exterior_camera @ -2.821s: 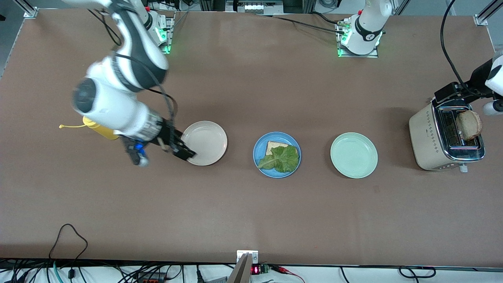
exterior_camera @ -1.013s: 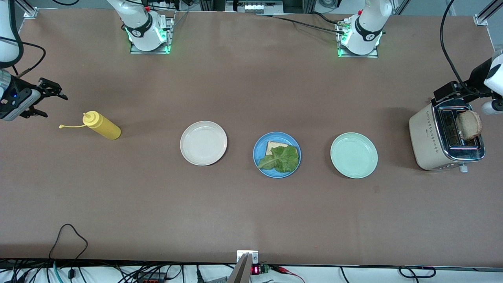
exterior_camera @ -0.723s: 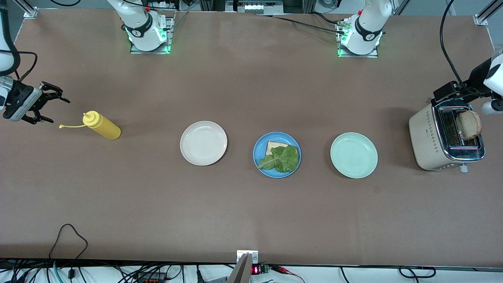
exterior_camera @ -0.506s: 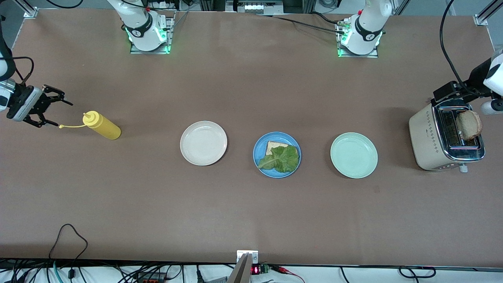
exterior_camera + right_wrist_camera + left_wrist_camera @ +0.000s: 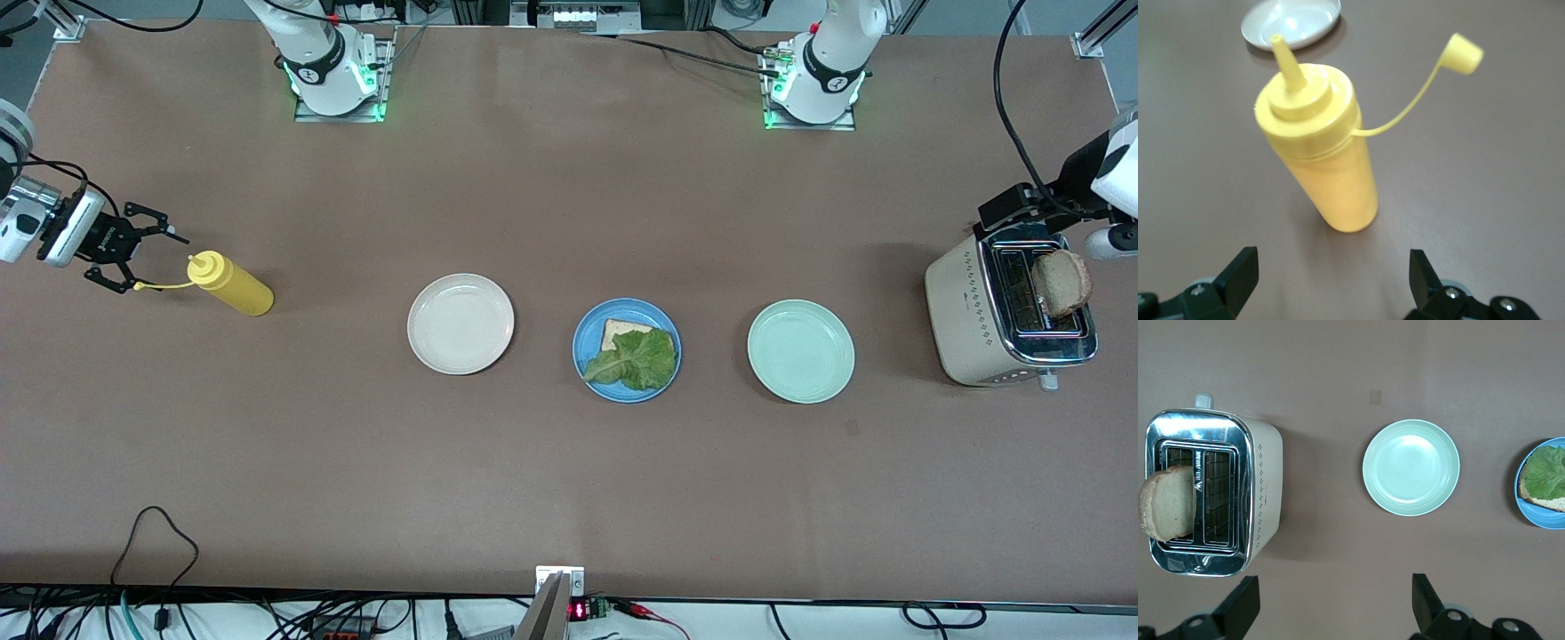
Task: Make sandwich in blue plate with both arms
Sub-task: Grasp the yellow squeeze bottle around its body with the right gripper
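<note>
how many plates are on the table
3, in a row: the cream-white plate toward the right arm's end, the blue plate in the middle, the mint-green plate toward the left arm's end.

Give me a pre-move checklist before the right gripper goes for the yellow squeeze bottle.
1. Right gripper open, fingers spread wide: ok.
2. Yellow plastic squeeze bottle upright on the brown table, beside the right gripper and untouched: ok.
3. Bottle's tethered yellow cap off, nozzle exposed: ok for squeezing, but the strap hangs close to the gripper.
4. Round glossy blue plate holds one pale bread slice with the ruffled green lettuce leaf on it; no top slice yet: ok.
5. Left gripper open, waiting over the cream and chrome toaster; brown-crusted bread slice sticks out of a slot: ok.
6. How full the bottle is: cannot tell.
</note>
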You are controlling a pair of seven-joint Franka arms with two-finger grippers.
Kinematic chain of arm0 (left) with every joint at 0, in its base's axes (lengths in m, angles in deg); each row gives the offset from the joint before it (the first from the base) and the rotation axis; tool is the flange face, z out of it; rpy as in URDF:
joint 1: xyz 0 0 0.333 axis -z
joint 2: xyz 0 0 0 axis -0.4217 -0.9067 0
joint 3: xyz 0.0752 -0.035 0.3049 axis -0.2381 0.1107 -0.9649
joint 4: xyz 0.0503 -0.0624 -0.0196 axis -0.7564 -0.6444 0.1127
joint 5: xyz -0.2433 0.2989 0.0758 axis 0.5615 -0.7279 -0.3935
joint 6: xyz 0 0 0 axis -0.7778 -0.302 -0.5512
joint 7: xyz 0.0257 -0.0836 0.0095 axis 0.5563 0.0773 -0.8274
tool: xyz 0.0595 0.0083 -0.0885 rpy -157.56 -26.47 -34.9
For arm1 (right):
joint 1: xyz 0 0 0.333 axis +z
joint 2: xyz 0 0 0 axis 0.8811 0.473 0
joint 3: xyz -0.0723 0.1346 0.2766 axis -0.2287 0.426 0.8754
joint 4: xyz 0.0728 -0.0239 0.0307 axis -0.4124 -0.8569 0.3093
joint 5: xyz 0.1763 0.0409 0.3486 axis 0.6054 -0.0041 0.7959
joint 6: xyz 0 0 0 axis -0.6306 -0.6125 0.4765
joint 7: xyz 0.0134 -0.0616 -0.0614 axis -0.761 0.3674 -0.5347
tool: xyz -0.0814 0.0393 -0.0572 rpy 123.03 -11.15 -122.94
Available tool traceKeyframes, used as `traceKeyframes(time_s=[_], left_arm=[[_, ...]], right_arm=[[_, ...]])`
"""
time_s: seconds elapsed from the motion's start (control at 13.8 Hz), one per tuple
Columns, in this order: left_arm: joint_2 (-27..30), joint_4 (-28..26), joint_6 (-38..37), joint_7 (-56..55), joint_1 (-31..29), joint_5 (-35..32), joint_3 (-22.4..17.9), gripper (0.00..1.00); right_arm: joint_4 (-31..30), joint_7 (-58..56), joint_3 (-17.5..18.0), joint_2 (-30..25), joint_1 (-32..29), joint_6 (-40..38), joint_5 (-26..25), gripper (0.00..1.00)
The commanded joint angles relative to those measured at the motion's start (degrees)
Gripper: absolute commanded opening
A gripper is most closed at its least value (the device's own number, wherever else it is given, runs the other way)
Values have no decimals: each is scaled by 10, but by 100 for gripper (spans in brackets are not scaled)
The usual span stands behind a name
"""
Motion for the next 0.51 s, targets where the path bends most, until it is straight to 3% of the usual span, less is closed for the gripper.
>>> traceKeyframes(time_s=[0.0, 0.22, 0.43], left_arm=[[4, 7, -9, 10, -1, 10, 0, 100], [4, 7, -9, 10, -1, 10, 0, 100], [4, 6, -9, 10, -1, 10, 0, 100]], right_arm=[[8, -43, 7, 28, -27, -25, 39, 100], [18, -80, 7, 52, -29, -40, 80, 100], [26, -93, 8, 75, -35, -54, 87, 100]])
